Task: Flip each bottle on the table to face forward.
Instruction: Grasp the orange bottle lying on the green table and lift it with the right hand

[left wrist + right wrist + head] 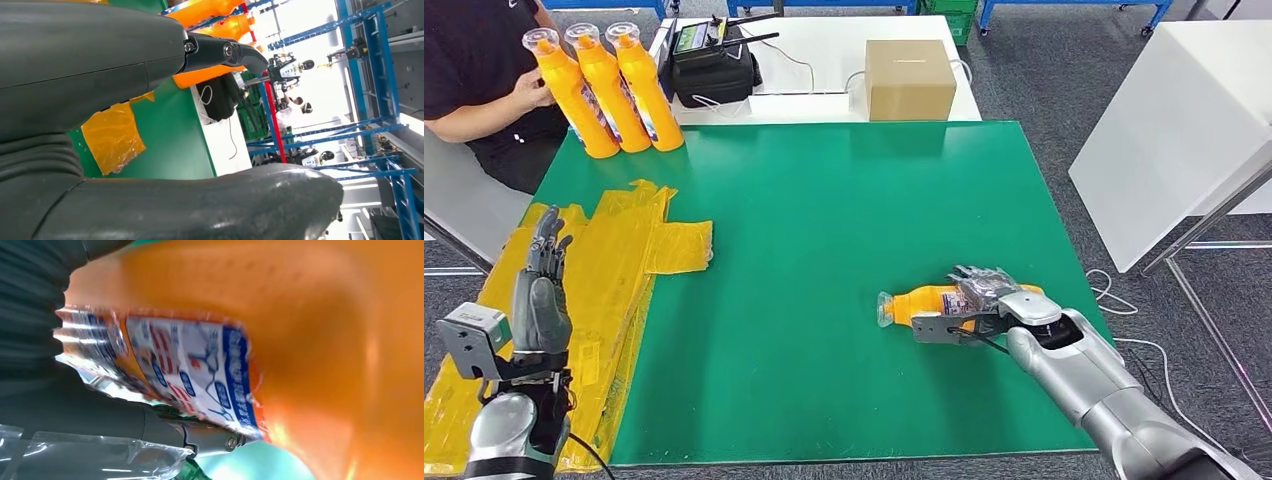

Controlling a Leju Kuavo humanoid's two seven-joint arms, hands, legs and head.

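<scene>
Right hand [980,297] gripping (fingers curled) — left hand [542,290] raised, open.

An orange plastic bottle with a clear cap and a blue-and-white printed label [919,303] lies on its side, its body between the fingers of the right hand [980,300], cap end sticking out beyond the fingertips. Three matching orange bottles [605,88] stand upright together, well apart from those fingers.

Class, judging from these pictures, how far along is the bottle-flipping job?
Not done yet: three orange bottles stand upright at the green table's far left corner. In hand: the right hand grips a lying bottle. Left: whether its label faces forward is unclear. The left hand is open.
</scene>
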